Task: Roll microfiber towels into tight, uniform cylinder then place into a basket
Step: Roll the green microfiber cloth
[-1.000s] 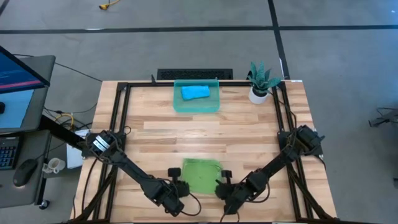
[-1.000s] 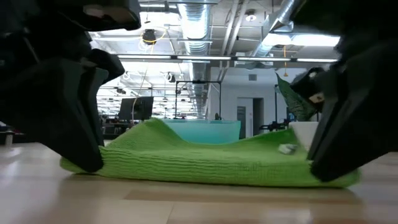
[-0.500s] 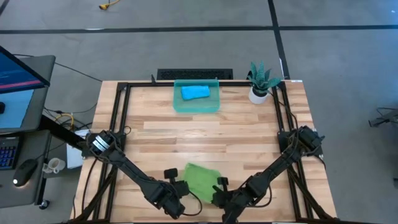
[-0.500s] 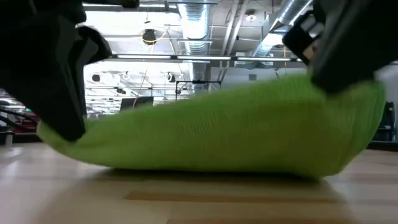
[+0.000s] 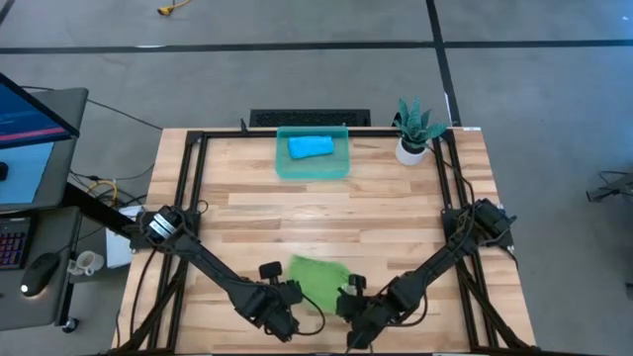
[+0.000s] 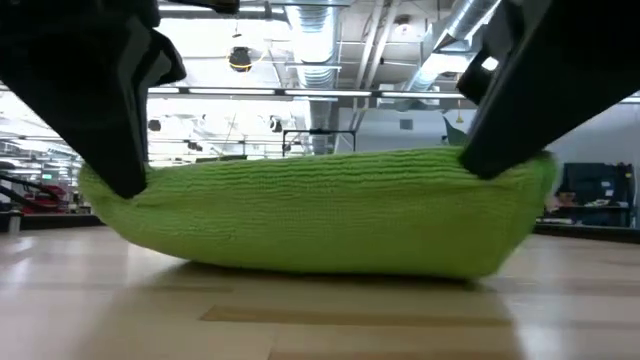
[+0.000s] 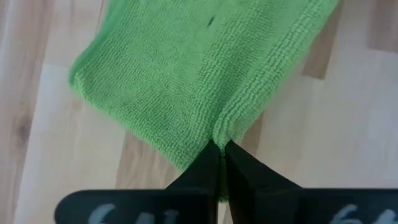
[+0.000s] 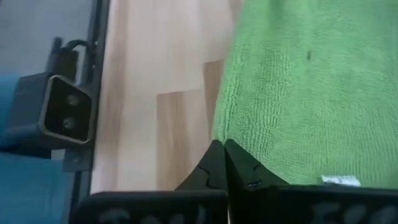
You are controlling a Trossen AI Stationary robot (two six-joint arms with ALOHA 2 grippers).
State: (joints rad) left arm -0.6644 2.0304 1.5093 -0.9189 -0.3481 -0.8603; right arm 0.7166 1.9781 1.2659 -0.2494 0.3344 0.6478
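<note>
While pinched, green towel [image 6: 320,215] lies crosswise

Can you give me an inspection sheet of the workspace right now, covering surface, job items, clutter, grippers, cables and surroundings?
Surface: wooden table with a black frame.
Job's things: green towel at the near edge, its near edge lifted off the wood; blue towel lies in the teal basket at the far edge.
Clutter: potted plant at the far right corner.
Grippers: left gripper shut on the green towel's near left corner; right gripper shut on its near right corner.
Cables: cords beside the table's left side.
Surroundings: monitor, keyboard and mouse on a stand to the left.
</note>
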